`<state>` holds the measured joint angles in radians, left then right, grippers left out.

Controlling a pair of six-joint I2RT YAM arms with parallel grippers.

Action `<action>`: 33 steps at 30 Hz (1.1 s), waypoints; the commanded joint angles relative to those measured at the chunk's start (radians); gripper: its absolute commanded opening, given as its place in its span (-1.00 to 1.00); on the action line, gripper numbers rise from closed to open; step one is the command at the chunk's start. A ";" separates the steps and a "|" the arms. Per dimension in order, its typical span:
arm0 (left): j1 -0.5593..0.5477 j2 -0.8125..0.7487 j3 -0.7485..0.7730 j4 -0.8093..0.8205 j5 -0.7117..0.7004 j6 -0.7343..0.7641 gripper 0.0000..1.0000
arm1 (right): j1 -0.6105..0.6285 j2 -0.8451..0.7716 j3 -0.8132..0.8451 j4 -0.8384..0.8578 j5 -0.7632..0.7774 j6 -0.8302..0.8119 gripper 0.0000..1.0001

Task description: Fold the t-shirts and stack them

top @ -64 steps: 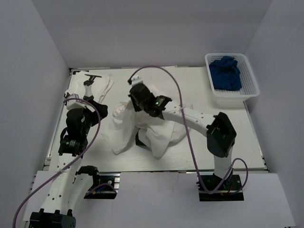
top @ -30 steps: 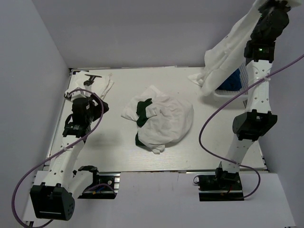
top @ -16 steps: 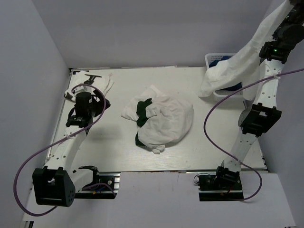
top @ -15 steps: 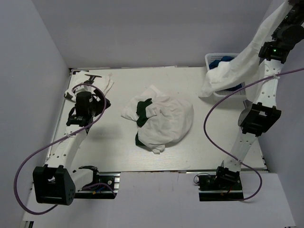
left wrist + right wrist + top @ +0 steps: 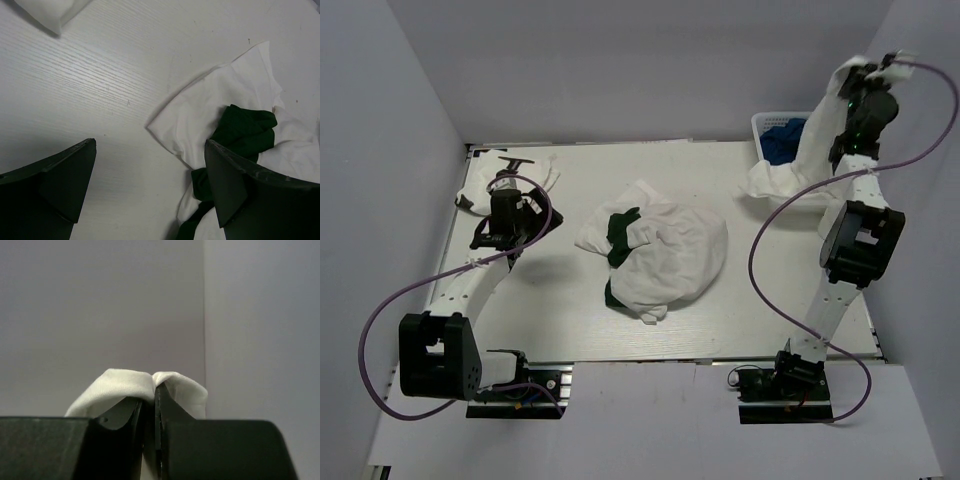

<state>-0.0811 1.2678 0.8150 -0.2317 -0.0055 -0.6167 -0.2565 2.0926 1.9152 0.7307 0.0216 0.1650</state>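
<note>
My right gripper is raised high at the back right, shut on a white t-shirt that hangs down to the table beside the basket. Its pinched fold shows over the closed fingertips in the right wrist view. A crumpled white t-shirt with a dark green print lies mid-table; it also shows in the left wrist view. My left gripper is open and empty over the table's left side, left of that shirt. White cloth lies at the back left corner.
A white lattice basket with blue cloth stands at the back right, partly hidden by the hanging shirt. Grey walls enclose the table on three sides. A corner of white cloth lies at the top left of the left wrist view.
My right gripper has lifted the white t-shirt from mid-table up to the back right and lowered it slightly over the basket. My left arm has come down a little over the table's left side.
</note>
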 commanded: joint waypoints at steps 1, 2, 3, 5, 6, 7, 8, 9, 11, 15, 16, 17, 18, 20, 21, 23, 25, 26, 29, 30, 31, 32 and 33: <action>-0.003 -0.016 0.032 0.022 0.030 -0.006 0.98 | 0.010 -0.029 -0.212 -0.055 -0.069 0.002 -1.00; -0.003 -0.016 0.032 0.022 0.030 -0.006 0.98 | 0.013 -0.026 -0.253 -0.091 -0.055 -0.001 -1.00; -0.003 -0.016 0.032 0.031 0.030 -0.006 0.98 | 0.019 -0.020 -0.266 -0.168 -0.054 -0.007 -1.00; -0.003 -0.016 0.023 0.031 0.041 -0.006 0.98 | 0.026 0.001 -0.317 -0.302 -0.034 0.016 -1.00; -0.003 -0.016 0.023 0.031 0.041 -0.006 0.98 | 0.026 0.004 -0.320 -0.333 -0.040 0.018 -1.00; -0.003 -0.016 0.023 0.031 0.050 -0.006 0.98 | 0.029 0.015 -0.323 -0.367 -0.043 0.021 -0.97; -0.003 -0.016 0.023 0.031 0.050 -0.006 0.98 | 0.034 0.023 -0.309 -0.463 -0.048 0.013 -0.91; -0.003 -0.016 0.023 0.031 0.050 -0.006 0.98 | 0.037 0.023 -0.305 -0.490 -0.052 0.010 -0.74; -0.003 -0.016 0.023 0.020 0.050 0.003 0.98 | 0.054 0.023 -0.239 -0.631 -0.037 -0.048 0.04; -0.003 -0.016 0.004 0.011 0.059 0.014 0.98 | 0.097 0.007 -0.064 -0.904 0.106 -0.159 0.81; -0.003 -0.016 0.004 0.011 0.068 0.023 0.98 | 0.102 -0.003 -0.053 -0.969 0.224 -0.159 0.81; -0.003 -0.016 0.004 0.011 0.068 0.023 0.98 | 0.105 -0.022 -0.048 -0.993 0.262 -0.160 0.81; -0.003 -0.016 0.004 0.011 0.079 0.034 0.98 | 0.108 -0.035 -0.038 -1.064 0.318 -0.192 0.81; -0.003 -0.016 0.004 0.002 0.093 0.044 0.98 | 0.105 -0.039 -0.024 -1.117 0.348 -0.217 0.81; -0.003 -0.016 0.004 0.002 0.093 0.044 0.98 | 0.103 -0.034 0.017 -1.214 0.359 -0.270 0.81; -0.003 -0.016 0.015 -0.014 0.102 0.066 0.98 | 0.103 0.003 0.053 -1.267 0.415 -0.310 0.81; -0.003 -0.005 0.026 -0.024 0.102 0.066 0.98 | 0.100 0.038 0.068 -1.329 0.440 -0.341 0.81; -0.003 0.004 0.026 -0.034 0.102 0.075 0.98 | 0.096 0.049 0.082 -1.359 0.443 -0.344 0.81; -0.003 0.004 0.015 -0.034 0.102 0.075 0.98 | 0.092 0.107 0.133 -1.429 0.397 -0.357 0.81; -0.003 0.004 0.004 -0.034 0.111 0.075 0.98 | 0.092 0.131 0.143 -1.433 0.388 -0.357 0.81; 0.006 0.013 0.004 -0.034 0.111 0.075 0.98 | 0.091 0.161 0.177 -1.452 0.356 -0.360 0.81; 0.006 0.013 0.004 -0.034 0.111 0.075 0.98 | 0.091 0.187 0.188 -1.453 0.341 -0.358 0.81; 0.006 0.013 0.004 -0.043 0.111 0.075 0.98 | 0.089 0.199 0.205 -1.458 0.348 -0.352 0.81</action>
<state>-0.0807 1.2861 0.8143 -0.2569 0.0898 -0.5564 -0.1638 2.2375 2.0624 -0.6388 0.3901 -0.1604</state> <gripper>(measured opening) 0.986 0.901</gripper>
